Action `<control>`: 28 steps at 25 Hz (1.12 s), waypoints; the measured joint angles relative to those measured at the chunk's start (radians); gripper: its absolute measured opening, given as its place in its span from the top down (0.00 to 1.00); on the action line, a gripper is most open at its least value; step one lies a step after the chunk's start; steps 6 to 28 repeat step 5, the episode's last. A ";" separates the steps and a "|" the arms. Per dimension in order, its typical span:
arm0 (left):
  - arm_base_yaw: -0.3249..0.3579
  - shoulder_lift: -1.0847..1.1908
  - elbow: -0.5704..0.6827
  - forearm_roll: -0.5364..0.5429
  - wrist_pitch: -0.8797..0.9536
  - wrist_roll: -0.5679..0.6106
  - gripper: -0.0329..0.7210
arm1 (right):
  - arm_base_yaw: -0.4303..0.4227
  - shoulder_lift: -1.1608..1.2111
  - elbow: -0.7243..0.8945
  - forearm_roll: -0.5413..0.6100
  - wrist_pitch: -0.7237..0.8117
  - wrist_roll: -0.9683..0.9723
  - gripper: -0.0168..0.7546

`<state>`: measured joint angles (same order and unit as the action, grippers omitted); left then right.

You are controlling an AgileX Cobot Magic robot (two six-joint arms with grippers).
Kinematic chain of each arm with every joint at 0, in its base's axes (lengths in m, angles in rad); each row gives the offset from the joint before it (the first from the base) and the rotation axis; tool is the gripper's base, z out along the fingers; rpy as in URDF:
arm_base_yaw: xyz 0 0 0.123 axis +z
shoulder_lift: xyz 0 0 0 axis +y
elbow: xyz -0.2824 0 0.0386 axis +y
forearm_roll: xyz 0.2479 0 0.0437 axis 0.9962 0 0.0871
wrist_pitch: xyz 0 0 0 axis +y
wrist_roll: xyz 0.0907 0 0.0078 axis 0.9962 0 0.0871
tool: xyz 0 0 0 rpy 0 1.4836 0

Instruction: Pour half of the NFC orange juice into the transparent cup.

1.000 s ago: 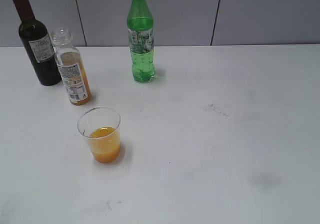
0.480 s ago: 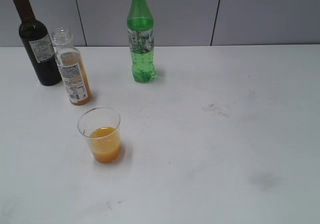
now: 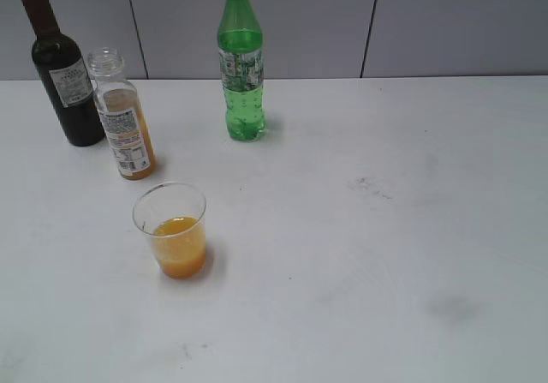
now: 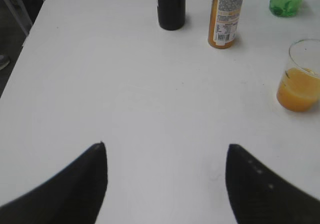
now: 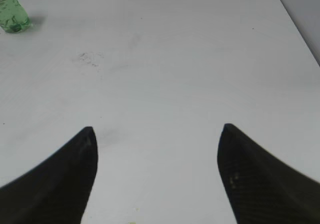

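Note:
The NFC orange juice bottle stands upright and uncapped at the back left, partly full; it also shows in the left wrist view. The transparent cup stands in front of it with orange juice in its lower part, and shows in the left wrist view. My left gripper is open and empty over bare table, well short of both. My right gripper is open and empty over the right part of the table. Neither gripper shows in the exterior view.
A dark wine bottle stands just left of and behind the juice bottle. A tall green bottle with a yellow cap stands at the back centre. The white table has faint smudges. Its left edge shows in the left wrist view.

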<state>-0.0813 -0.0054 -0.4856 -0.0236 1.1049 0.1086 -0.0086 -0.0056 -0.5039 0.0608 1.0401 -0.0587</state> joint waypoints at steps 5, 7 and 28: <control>0.000 0.000 0.000 -0.001 0.000 0.000 0.21 | 0.000 0.000 0.000 0.000 0.000 0.000 0.24; 0.000 0.000 0.000 -0.001 0.000 0.000 0.21 | 0.000 0.000 0.000 0.000 0.000 0.000 0.24; 0.000 0.000 0.000 -0.001 0.000 0.000 0.21 | 0.000 0.000 0.000 0.000 0.000 0.000 0.24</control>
